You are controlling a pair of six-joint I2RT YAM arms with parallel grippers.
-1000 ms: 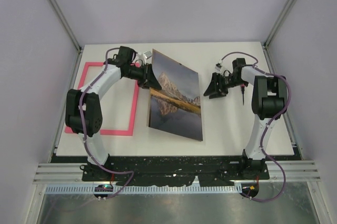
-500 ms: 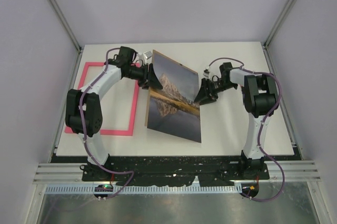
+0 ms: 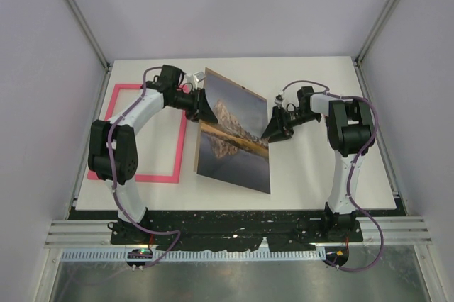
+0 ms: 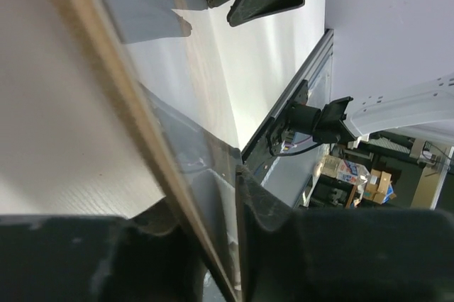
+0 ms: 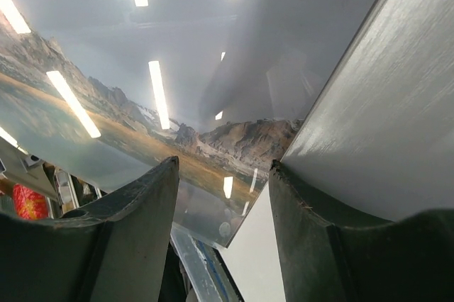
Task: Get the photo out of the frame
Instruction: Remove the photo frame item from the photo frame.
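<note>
The right fingers (image 3: 274, 129) now stand at the right edge of the photo (image 3: 234, 139), a flat glossy rectangular print of a rocky mountain mirrored in a dark lake. A second ago they hung a little apart from it. They are spread wide and hold nothing, and the right wrist view shows the print's edge running into the gap between them, though from that close angle I cannot tell whether either finger touches it. The left fingers (image 4: 333, 252) are closed tight on the photo's far-left edge and prop it up at a tilt, its right edge down at the white worktop (image 3: 319, 174) (that edge has slid slightly leftward). The thin bright-pink rectangular frame (image 3: 135, 177) lies flat just beside the print, not around it, so the photo is already out. The approach looks like a second grip to steady it.
</note>
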